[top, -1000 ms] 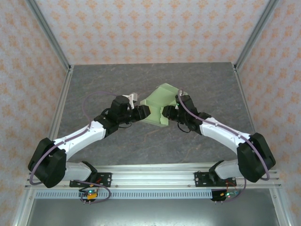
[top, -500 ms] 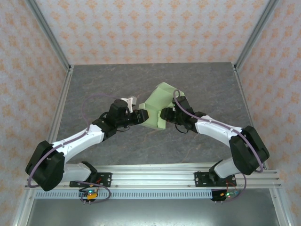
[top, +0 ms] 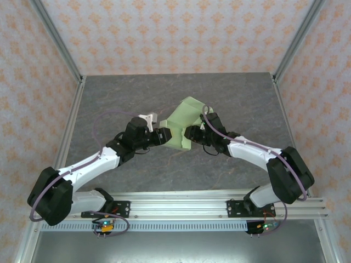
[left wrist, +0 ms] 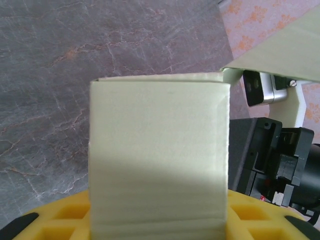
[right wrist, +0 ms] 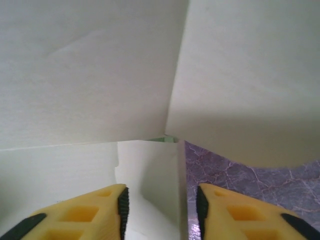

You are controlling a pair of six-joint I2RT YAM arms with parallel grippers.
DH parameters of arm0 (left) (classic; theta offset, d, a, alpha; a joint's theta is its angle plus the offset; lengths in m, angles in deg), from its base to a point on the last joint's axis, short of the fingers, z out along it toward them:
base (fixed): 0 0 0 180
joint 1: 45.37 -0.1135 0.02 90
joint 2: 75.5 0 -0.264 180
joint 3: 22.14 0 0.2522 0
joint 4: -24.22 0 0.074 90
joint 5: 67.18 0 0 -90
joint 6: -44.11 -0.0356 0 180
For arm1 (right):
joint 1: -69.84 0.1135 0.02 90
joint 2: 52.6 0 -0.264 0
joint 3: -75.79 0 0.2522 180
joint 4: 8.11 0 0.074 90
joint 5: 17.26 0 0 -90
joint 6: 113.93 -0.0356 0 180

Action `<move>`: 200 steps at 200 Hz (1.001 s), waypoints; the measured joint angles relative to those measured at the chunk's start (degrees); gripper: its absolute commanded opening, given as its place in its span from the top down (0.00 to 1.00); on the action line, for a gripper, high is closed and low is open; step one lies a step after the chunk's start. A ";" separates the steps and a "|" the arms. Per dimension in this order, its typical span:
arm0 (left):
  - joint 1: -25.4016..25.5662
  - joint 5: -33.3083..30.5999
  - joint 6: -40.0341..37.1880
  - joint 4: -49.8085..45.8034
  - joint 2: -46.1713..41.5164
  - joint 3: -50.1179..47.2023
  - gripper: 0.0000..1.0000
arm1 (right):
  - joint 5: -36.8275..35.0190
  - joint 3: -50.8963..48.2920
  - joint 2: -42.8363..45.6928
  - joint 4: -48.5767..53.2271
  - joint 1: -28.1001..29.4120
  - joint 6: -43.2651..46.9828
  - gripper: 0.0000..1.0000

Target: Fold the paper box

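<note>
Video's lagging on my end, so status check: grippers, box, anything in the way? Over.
Left gripper clamped on box. Right gripper open around a flap. Box part-folded, flaps loose. No obstruction seen.

Both arms reached inward with bent elbows, meeting at the paper box (top: 182, 118). The left hand (top: 166, 136) gripped its left side. The right hand (top: 190, 133) held its fingers (right wrist: 85, 215) apart around a flap at its right side.

1. The paper box (top: 182, 121) is thin, plain card in a pale yellow-green.
2. It's only half folded: one squared-off section, plus a wide flap still sticking out loose.
3. It sits slantwise, about mid-table (top: 109, 93).
</note>
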 measured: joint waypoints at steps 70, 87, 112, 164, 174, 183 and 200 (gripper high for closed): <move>0.09 -0.92 0.02 2.67 -2.01 -0.04 0.63 | 2.47 -3.50 3.37 -0.55 0.63 -1.29 0.66; 0.24 -0.96 0.04 3.72 -2.01 -0.04 0.63 | 3.10 -3.61 3.89 -0.48 1.03 -1.84 0.69; 0.52 -0.92 0.02 4.55 -1.95 -0.04 0.63 | 1.57 -2.73 4.74 1.73 2.08 -1.84 0.68; 2.64 -2.51 -0.46 4.02 -1.84 0.22 0.64 | -5.60 2.86 4.94 9.27 3.43 -0.50 0.59; 2.64 -2.78 -0.85 3.41 -1.73 0.55 0.64 | -6.73 3.04 5.07 9.99 3.52 -0.28 0.59; 2.69 -2.99 -1.25 3.28 -1.64 0.63 0.64 | -7.91 3.26 5.11 10.93 3.52 0.17 0.60; 2.97 -3.08 -1.60 3.26 -1.18 0.70 0.64 | -9.79 3.61 5.11 12.31 3.50 0.79 0.63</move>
